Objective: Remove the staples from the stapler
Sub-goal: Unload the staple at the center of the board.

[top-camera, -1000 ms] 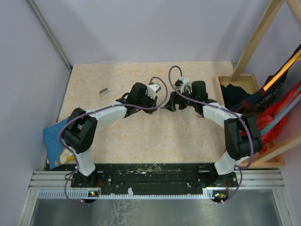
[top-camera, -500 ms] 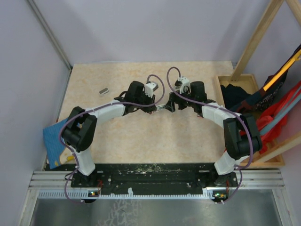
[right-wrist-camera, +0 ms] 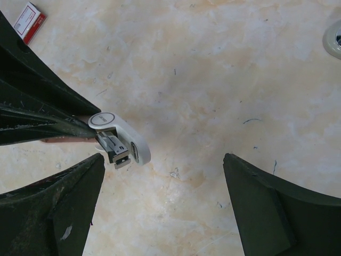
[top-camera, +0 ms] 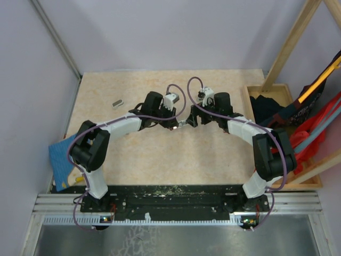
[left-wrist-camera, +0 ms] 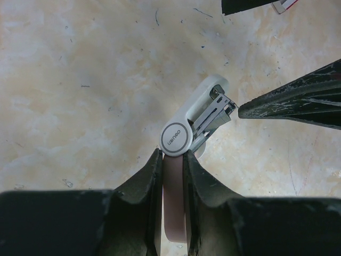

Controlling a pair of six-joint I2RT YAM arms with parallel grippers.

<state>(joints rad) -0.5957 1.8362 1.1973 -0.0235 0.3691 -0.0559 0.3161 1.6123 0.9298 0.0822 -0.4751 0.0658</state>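
Observation:
My left gripper (left-wrist-camera: 173, 158) is shut on the pink base of the stapler (left-wrist-camera: 187, 121) and holds it above the tabletop. The stapler's white top arm is swung open, and its metal magazine (left-wrist-camera: 215, 114) sticks out bare. No staples show; any in the magazine are hidden. My right gripper (right-wrist-camera: 163, 158) is open wide. Its left finger (right-wrist-camera: 58, 202) sits just beside the magazine tip of the stapler (right-wrist-camera: 127, 141) without touching it. In the top view the left gripper (top-camera: 171, 126) and the right gripper (top-camera: 187, 122) meet at mid-table around the stapler (top-camera: 179, 126).
A small grey clip (top-camera: 118, 103) lies at the far left of the table. A red-and-white tag (right-wrist-camera: 30, 22) lies beyond the stapler, and a round white object (right-wrist-camera: 334, 40) sits at the right edge. A blue cloth (top-camera: 60, 160) hangs off the left edge. A wooden bin (top-camera: 270, 90) with fabric stands at the right.
Both grippers have barely moved, with the stapler between them. The right jaws have spread a little wider.

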